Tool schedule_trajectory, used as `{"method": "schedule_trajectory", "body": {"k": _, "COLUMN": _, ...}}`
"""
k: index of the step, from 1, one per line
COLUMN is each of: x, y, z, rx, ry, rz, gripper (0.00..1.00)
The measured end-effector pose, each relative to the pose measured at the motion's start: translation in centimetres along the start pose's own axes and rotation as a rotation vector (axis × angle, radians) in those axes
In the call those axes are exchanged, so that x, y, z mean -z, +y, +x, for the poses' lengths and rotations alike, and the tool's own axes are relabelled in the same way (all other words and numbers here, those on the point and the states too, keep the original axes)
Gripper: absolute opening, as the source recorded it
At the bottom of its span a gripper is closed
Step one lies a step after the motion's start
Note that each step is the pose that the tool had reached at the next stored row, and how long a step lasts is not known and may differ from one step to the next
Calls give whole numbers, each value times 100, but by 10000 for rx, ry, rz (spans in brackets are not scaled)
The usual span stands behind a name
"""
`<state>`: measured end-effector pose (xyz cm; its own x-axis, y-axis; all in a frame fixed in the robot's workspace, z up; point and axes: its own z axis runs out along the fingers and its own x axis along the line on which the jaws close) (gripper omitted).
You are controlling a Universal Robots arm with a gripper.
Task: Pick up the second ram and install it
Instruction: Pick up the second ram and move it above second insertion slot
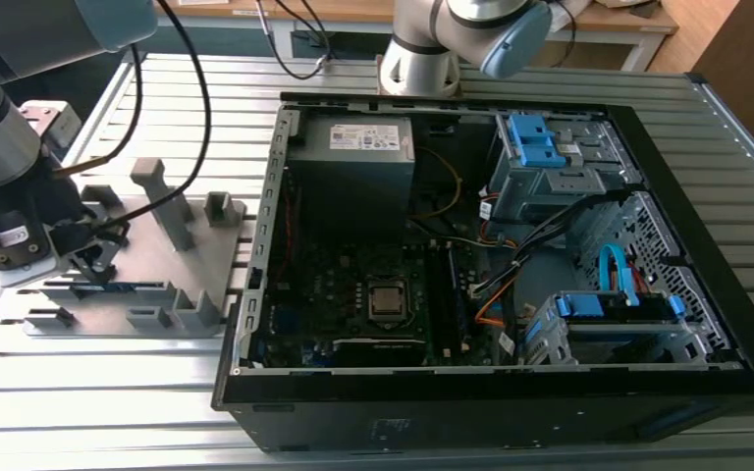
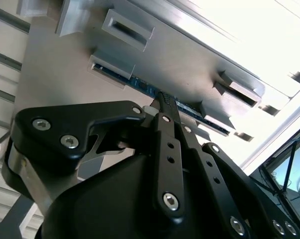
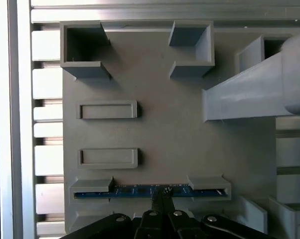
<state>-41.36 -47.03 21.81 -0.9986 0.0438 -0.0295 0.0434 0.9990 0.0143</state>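
At the second ram's long exposed edge, the gripper (image 3: 162, 195) had its fingertips closed together at the stick, roughly mid-length. The stick stood on edge in the grey holder tray (image 3: 155, 124), each end seated in a notched block. It had not left the tray. In both wrist views the board read as a dark blue-green strip between those two end blocks. In the second wrist view the black linkage fingers (image 2: 170, 144) converged to a narrow tip, the gripper (image 2: 162, 99) meeting the ram (image 2: 140, 84) on its edge, with the tray (image 2: 55, 74) base behind. Two low rectangular blocks (image 3: 107, 110) sat on the tray beside the ram's row, taller upright blocks further off.

In the exterior view the gripper (image 1: 99, 270) hung over the tray (image 1: 141, 260) at the exterior view's left, in the lower part of the frame. The ram (image 1: 122, 287) showed as a thin blue line under it. The tray lay on a slatted aluminium table (image 1: 89, 392), just beside an open black computer case (image 1: 482, 402) that took up the centre and the exterior view's right. The ram was well apart from the motherboard (image 1: 338, 285) inside the case. A blue flat cable (image 1: 613, 275) curved near the drive cage on the case's far side.
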Motion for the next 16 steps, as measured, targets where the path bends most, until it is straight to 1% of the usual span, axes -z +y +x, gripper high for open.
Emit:
{"method": "schedule_trajectory", "body": {"k": 9, "x": 0, "y": 0, "z": 0, "rx": 1395, "ry": 20, "rz": -41, "gripper": 10}}
{"method": "schedule_trajectory", "body": {"k": 12, "x": 0, "y": 0, "z": 0, "rx": 1764, "ry": 26, "rz": -52, "gripper": 10}}
{"method": "schedule_trajectory", "body": {"k": 16, "x": 0, "y": 0, "z": 0, "rx": 2124, "ry": 30, "rz": -63, "gripper": 10}}
